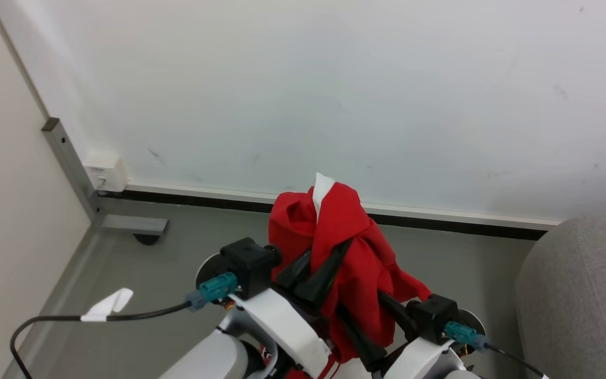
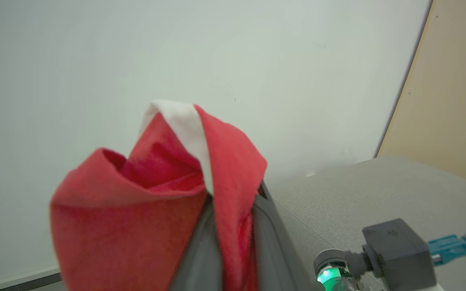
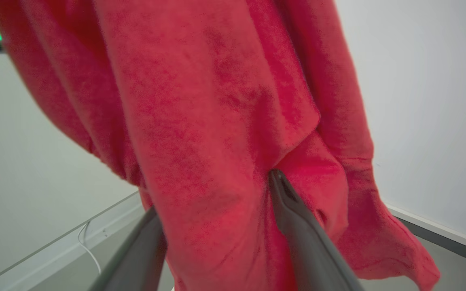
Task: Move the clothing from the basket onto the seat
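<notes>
Clamping my left pincer (image 1: 329,253) on the red garment (image 1: 346,221), I hold it bunched above the floor (image 1: 177,252); my right pincer (image 3: 212,194) stands apart, fabric hanging between its fingers (image 3: 306,236). That loose cloth could snag there, dropping short of the grey seat (image 1: 582,295) beyond.

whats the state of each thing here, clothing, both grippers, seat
clothing: held up in the air, bunched, pinched by the left gripper
left gripper: shut on the clothing
right gripper: open, fabric hanging between its fingers
seat: no clothing on the visible part
</notes>
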`<state>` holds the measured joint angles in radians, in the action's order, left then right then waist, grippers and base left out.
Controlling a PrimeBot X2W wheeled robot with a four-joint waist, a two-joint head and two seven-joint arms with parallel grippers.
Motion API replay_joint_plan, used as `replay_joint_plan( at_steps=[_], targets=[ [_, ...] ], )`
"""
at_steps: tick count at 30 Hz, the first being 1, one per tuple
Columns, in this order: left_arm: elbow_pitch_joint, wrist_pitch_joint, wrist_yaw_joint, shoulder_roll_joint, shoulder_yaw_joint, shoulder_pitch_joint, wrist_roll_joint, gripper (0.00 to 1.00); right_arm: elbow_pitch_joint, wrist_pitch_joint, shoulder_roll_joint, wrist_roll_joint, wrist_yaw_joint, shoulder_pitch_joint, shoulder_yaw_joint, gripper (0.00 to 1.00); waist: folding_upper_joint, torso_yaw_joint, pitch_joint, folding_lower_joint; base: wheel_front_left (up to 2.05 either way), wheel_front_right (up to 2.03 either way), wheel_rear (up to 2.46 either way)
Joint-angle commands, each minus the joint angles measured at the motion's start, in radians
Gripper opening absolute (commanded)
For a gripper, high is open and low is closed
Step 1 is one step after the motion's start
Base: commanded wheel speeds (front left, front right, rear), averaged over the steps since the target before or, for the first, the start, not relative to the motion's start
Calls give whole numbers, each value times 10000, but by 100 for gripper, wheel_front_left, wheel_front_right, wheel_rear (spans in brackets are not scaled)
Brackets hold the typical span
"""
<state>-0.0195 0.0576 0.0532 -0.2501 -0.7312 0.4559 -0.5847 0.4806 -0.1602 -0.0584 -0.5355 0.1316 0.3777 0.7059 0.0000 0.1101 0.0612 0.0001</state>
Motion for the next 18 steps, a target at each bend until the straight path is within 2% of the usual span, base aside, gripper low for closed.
replay_joint_plan(
  at_steps=[1, 6, 7, 8, 9, 10, 15, 18],
  targets=[
    [-31, -5, -49, 63, -67, 76, 16, 0, 236, -129, 63, -92, -19, 284, 60, 100, 0, 260, 106, -1, 0, 0, 0],
    [-7, -105, -127, 216, -339, 46, -21, 0, 1236, -512, 75, -502, -19, 947, 264, 100, 0, 619, 227, -1, 0, 0, 0],
    [14, -128, -154, 238, -374, 53, -33, 0, 1318, -593, 80, -702, -19, 1028, 357, 93, 0, 687, 249, -1, 0, 0, 0],
    [36, -152, -149, 245, -397, 51, -48, 0, 1358, -687, 78, -940, -19, 1105, 458, 65, 0, 738, 271, -1, 0, 0, 0],
    [60, -157, -127, 242, -385, 42, -62, 0, 1417, -766, 75, -1084, -19, 1200, 546, 16, 0, 770, 289, -1, 0, 0, 0],
    [79, -153, -103, 230, -376, 28, -73, 0, 1476, -836, 75, -1201, -19, 1261, 634, 0, 0, 790, 304, -1, 0, 0, 0],
    [210, -66, -20, 96, -271, -98, -151, 0, 1620, -1022, 71, -1566, -19, 1334, 918, 0, 0, 794, 356, -1, 0, 0, 0],
    [310, 14, 55, 33, -183, -176, -217, 0, 1462, -1059, 71, -1780, -19, 1181, 661, 0, 0, 735, 357, -1, 0, 0, 0]
  ],
)
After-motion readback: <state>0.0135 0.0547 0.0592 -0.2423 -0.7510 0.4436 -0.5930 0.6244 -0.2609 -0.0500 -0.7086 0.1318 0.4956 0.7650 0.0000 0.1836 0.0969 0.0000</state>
